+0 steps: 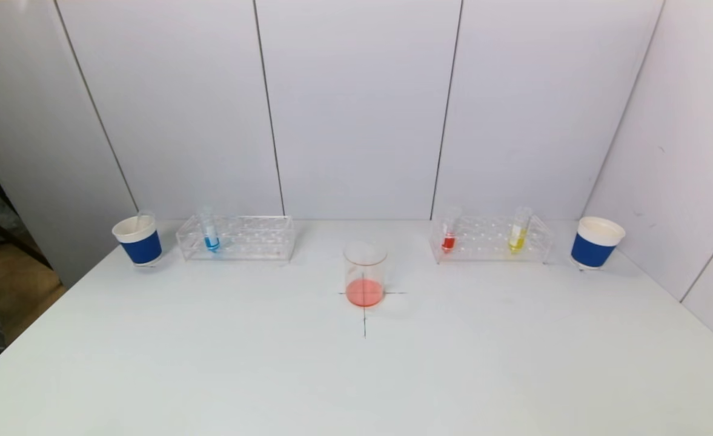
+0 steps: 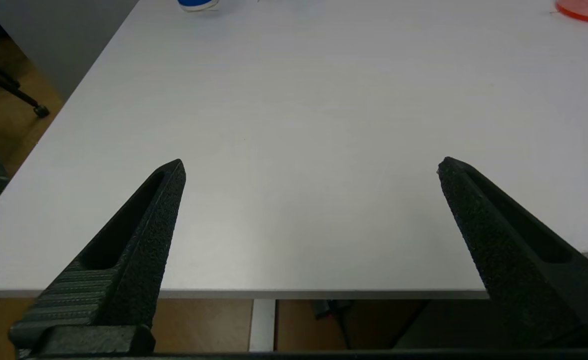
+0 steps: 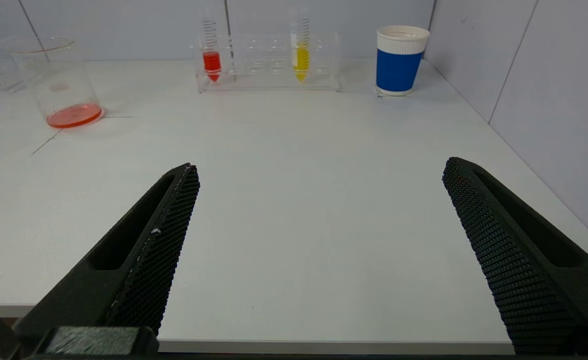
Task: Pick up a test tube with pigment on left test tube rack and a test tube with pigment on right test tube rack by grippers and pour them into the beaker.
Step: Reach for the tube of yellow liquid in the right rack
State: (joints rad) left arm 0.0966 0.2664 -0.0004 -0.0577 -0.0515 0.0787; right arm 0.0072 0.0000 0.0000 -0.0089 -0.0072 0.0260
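White counter (image 1: 211, 363), nothing picked yet: left pincer (image 2: 311, 167) and right pincer (image 3: 321, 167) wide open, empty, at near edge. Next: reach blue tube (image 1: 210, 233) and red tube (image 1: 449, 236), both upright in racks.

A: Left gripper (image 2: 311, 167) in shot: two long black fingers (image 2: 144, 235), tapered to blunt tips, grainy pebbled faces, a hollow slot along each.

B: Right gripper (image 3: 321, 170) matches, though its black pads (image 3: 166, 240) show honeycomb mesh texture.

Pigment tubes (image 1: 211, 233) upright in racks (image 1: 253, 237); beaker (image 1: 364, 274) between.
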